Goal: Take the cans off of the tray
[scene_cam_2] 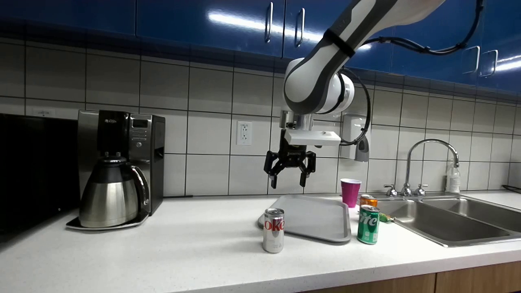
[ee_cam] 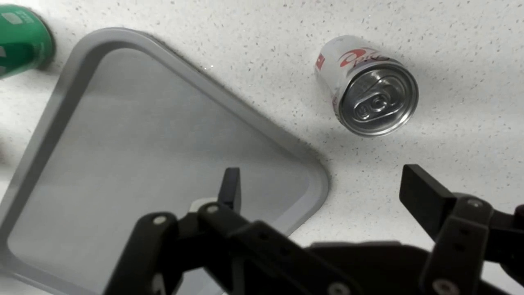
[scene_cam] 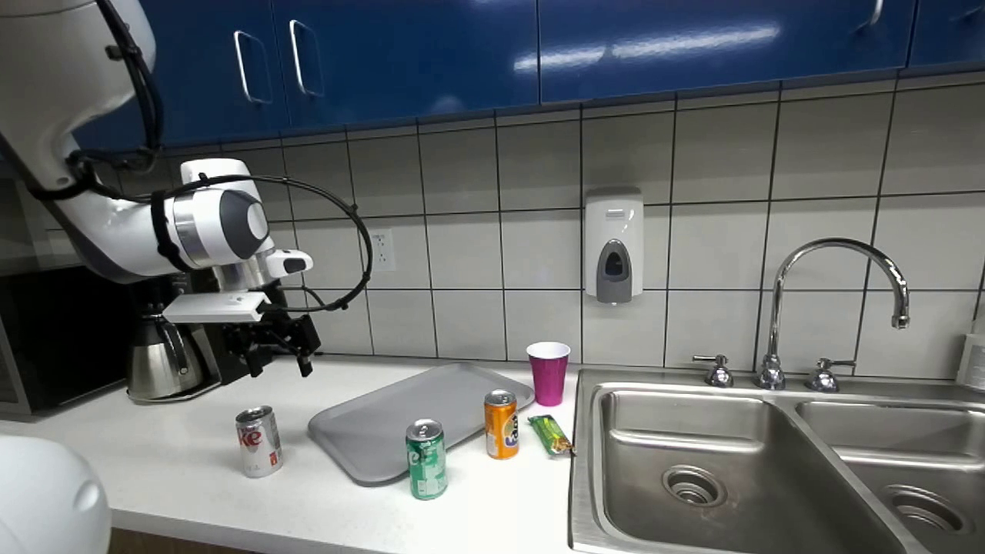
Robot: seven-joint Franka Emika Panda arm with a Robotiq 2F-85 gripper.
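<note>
All three cans stand upright on the white counter, outside the flat grey tray [scene_cam: 408, 408] [scene_cam_2: 317, 219] [ee_cam: 155, 143]. The silver can with red lettering [scene_cam: 259, 442] [scene_cam_2: 273, 232] [ee_cam: 376, 98] is by one tray corner, a small gap away. Along the tray's side are the green can [scene_cam: 426, 462] [scene_cam_2: 368, 226] [ee_cam: 20, 41] and the orange can [scene_cam: 502, 427] [scene_cam_2: 367, 200], the latter partly behind the green one in an exterior view. My gripper [scene_cam: 280, 371] [scene_cam_2: 288, 186] [ee_cam: 321, 176] hangs open above the counter near the tray corner, nothing between its fingers.
A magenta cup [scene_cam: 549, 375] [scene_cam_2: 350, 193] stands close to the tray's far end. A green wrapped snack [scene_cam: 551, 435] lies between the orange can and the steel sink [scene_cam: 586, 462]. A coffee maker with a steel carafe [scene_cam_2: 110, 199] stands on the tray's opposite side.
</note>
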